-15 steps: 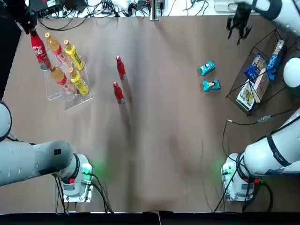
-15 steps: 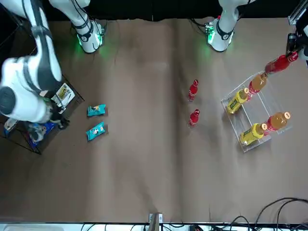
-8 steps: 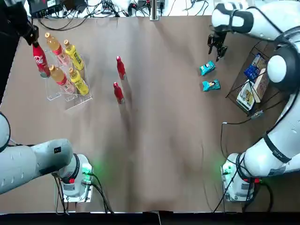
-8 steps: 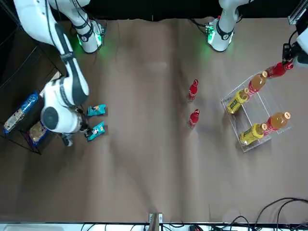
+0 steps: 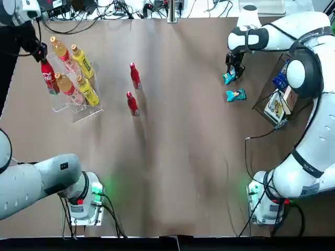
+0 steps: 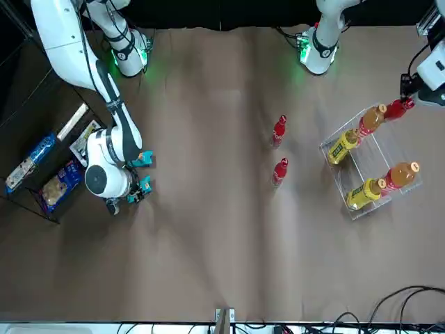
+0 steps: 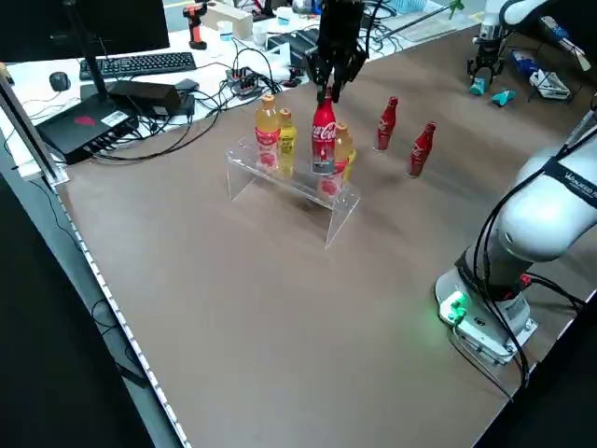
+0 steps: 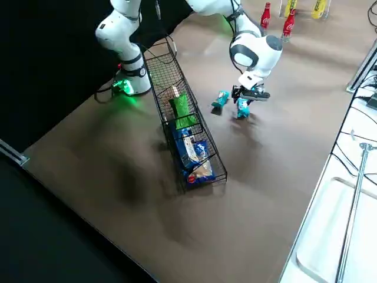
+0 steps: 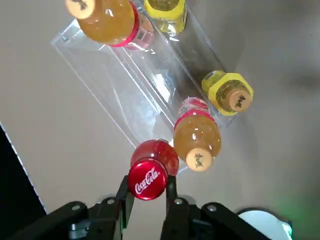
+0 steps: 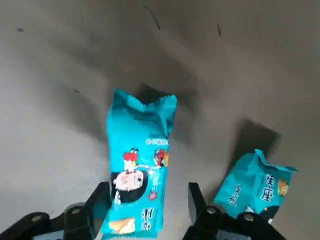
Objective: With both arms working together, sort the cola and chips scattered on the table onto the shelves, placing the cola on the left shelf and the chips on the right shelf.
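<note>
"At the clear acrylic rack, on the robot's left, what does the left tool do?"

"It is closed on the neck of a red cola bottle, pinching it between two dark fingers just below the cap. The bottle hangs upright at the rack's edge, beside an orange drink bottle. Whether its base touches the rack cannot be told."

"And the right tool?"

"It points down over the surface at the robot's right, its fingers spread on either side of a teal chip packet. Contact with the packet cannot be determined. Of the two teal packets, this one lies farther from the arms' bases; the second teal packet lies just beside it, outside the fingers."

"What occupies the two shelves?"

"The clear rack bears two orange drink bottles and two yellow drink bottles. The black wire basket, beyond the packets toward the robot's right, contains a bright green chip packet and, at one end, blue and white packs."

"Where is the remaining cola?"

"Two red bottles, one here and its neighbour, stand upright on the surface, near each other, between the rack and the teal packets."
</note>
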### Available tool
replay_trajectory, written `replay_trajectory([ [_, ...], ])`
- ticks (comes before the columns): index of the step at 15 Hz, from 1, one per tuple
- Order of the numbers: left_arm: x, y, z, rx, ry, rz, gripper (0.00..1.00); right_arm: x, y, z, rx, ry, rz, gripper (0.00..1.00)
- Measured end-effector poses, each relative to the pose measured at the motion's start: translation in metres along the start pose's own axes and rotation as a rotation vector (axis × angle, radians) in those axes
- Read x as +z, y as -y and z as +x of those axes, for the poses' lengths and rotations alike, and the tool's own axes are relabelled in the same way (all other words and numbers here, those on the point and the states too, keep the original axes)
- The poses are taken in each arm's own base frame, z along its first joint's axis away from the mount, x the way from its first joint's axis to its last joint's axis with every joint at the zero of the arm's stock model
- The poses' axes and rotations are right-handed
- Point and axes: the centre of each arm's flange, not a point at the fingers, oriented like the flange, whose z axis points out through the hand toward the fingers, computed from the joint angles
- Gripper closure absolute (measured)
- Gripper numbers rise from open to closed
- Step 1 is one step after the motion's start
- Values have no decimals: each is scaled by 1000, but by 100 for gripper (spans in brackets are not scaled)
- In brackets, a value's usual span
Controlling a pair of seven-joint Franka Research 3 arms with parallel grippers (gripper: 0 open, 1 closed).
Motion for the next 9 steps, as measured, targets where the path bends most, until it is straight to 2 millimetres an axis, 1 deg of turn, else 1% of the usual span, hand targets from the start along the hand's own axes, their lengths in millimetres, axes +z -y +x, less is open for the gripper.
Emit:
replay_trajectory([
  [3, 21, -5, -2, 7, -6, 2, 70, 10, 0, 0, 0, 4, -9, 29],
  [5, 29, -8, -4, 10, -5, 1, 70, 15, 1, -1, -1, 5, -11, 31],
  [6, 33, -9, -4, 11, -5, 1, 70, 16, 2, -1, -1, 4, -10, 40],
  [7, 36, -9, -5, 10, -5, 0, 70, 15, 2, -1, 0, 3, -7, 51],
  [8, 41, -7, -6, 5, -5, -1, 70, 11, 4, 0, 21, -1, 1, 69],
  [9, 43, -6, -7, 3, -6, -1, 70, 5, 6, 2, 47, -6, 14, 75],
])
